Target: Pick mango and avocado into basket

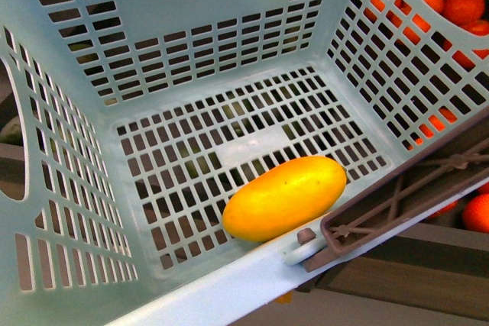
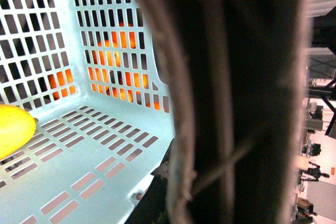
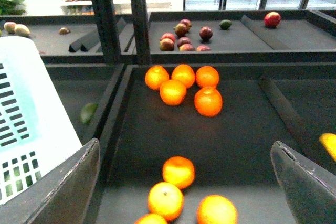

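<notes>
The pale turquoise basket fills the front view, tilted. The yellow-orange mango lies on its slotted floor against the near wall, and its end shows in the left wrist view. The brown handle lies folded along the rim. It crosses the left wrist view very close, where my left gripper is shut on it with its fingers hidden. My right gripper is open and empty over a bin of oranges, beside the basket. A green oval fruit, possibly the avocado, lies in the neighbouring bin.
Several oranges lie in the dark bin under my right gripper, with more near its fingers. The back shelf holds red-purple fruits, a small dark green fruit and a red one. Dark uprights divide the shelves.
</notes>
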